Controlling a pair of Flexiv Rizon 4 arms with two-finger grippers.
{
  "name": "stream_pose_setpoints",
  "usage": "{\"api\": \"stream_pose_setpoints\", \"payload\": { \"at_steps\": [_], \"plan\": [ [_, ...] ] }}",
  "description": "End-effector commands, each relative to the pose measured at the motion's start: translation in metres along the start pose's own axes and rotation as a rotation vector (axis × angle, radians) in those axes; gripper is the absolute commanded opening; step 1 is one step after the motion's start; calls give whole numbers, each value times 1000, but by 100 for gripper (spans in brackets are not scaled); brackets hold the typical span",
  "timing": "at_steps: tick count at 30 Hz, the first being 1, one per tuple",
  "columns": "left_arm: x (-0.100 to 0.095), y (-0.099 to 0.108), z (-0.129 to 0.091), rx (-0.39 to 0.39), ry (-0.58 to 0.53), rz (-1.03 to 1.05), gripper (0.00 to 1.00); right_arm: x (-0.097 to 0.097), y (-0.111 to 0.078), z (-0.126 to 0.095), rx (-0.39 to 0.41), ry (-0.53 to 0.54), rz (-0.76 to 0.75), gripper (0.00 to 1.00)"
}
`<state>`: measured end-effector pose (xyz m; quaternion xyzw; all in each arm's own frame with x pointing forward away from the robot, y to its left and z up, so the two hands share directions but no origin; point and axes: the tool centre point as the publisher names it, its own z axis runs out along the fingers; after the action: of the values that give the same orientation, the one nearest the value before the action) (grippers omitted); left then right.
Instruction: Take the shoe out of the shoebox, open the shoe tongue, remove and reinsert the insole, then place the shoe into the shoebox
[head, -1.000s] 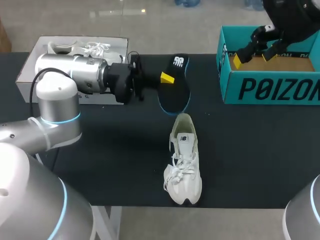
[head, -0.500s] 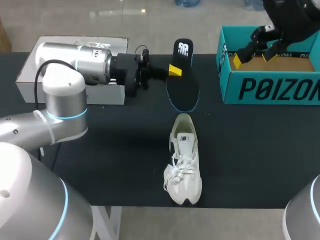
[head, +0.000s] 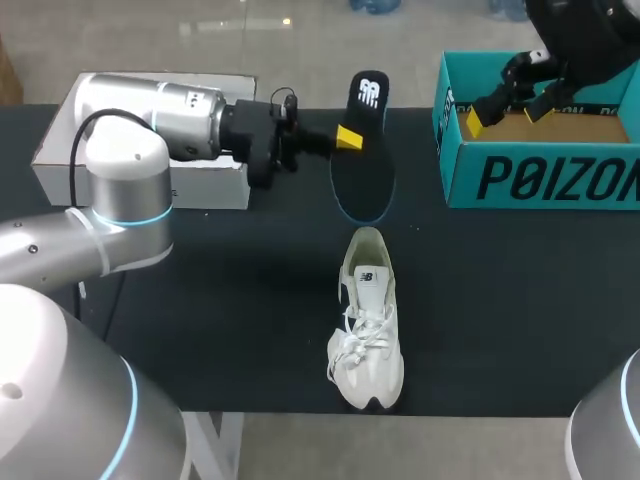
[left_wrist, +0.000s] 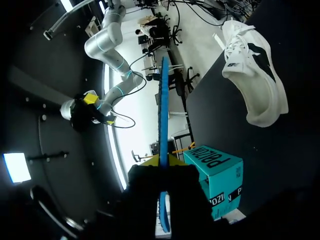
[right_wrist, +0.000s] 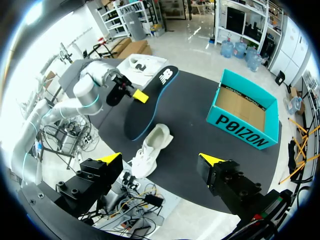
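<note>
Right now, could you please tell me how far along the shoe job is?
Done: the white shoe lies on the table, outside the teal shoebox, and its insole is out. In hand: the left gripper is shut on the insole. Left: reinsert the insole and box the shoe. The right gripper hangs open over the shoebox.

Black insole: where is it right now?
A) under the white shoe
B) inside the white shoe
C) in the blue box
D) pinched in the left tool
D: the left tool is shut on the black insole, gripping its edge, and it sits apart from the white shoe.
</note>
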<state>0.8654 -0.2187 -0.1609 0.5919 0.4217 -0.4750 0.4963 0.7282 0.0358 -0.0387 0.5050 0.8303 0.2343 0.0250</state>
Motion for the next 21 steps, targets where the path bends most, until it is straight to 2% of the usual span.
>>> {"api": "stream_pose_setpoints", "payload": {
  "at_steps": [1, 16, 17, 19, 21],
  "plan": [
    [1, 2, 1, 5, -2, 3, 0, 1, 3, 1, 5, -1, 2, 100],
    [1, 2, 1, 5, -2, 3, 0, 1, 3, 1, 5, -1, 2, 100],
    [1, 2, 1, 5, -2, 3, 0, -5, -3, 2, -47, 44, 3, 100],
    [1, 2, 1, 5, -2, 3, 0, -10, -9, 5, -102, 113, 13, 100],
    [1, 2, 1, 5, -2, 3, 0, -11, -18, 9, -251, 227, -5, 100]
  ]
}}
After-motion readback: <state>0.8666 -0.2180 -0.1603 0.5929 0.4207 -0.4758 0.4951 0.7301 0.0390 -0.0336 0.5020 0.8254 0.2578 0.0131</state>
